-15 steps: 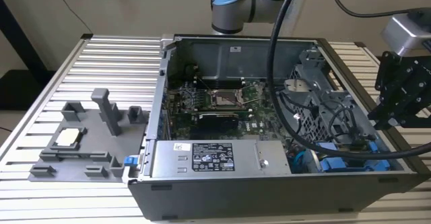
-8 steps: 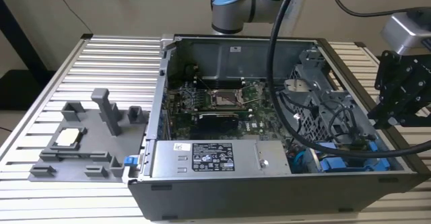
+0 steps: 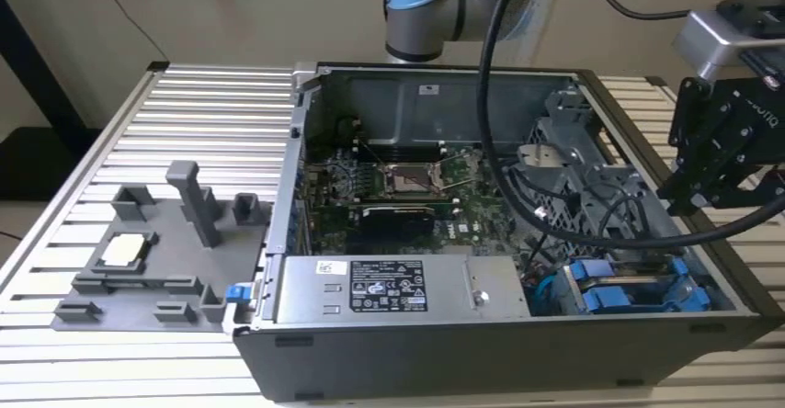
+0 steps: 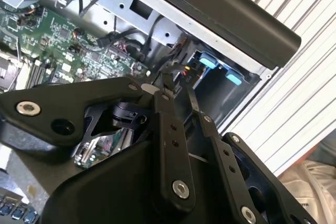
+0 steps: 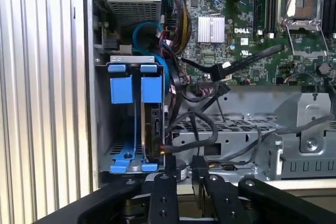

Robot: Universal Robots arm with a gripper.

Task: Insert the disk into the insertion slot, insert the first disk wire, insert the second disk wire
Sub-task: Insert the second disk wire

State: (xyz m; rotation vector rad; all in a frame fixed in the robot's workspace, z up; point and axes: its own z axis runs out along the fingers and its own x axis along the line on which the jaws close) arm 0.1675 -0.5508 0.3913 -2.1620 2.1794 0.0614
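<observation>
The disk (image 5: 154, 129) stands on edge in the insertion slot of the drive cage (image 5: 102, 129) in the case's front corner, and its blue carrier tab (image 5: 152, 88) sits beside a second blue tab (image 5: 121, 88). A black wire (image 5: 194, 142) runs to the disk's end near a small red mark; I cannot tell whether it is seated. Other loose black wires (image 5: 231, 66) lie across the board. My gripper (image 5: 184, 169) hovers just outside the cage, partly open with nothing in it. In the exterior view the gripper (image 3: 687, 197) hangs over the case's right wall, above the blue carriers (image 3: 626, 289).
The open computer case (image 3: 491, 353) lies on a slatted metal table (image 3: 209, 96). Inside are the green motherboard (image 3: 392, 187), the power supply (image 3: 392, 289) and a metal bracket (image 5: 294, 119). A grey fixture tray (image 3: 160, 261) sits at the exterior view's left. A thick black cable (image 3: 491, 105) hangs over the case.
</observation>
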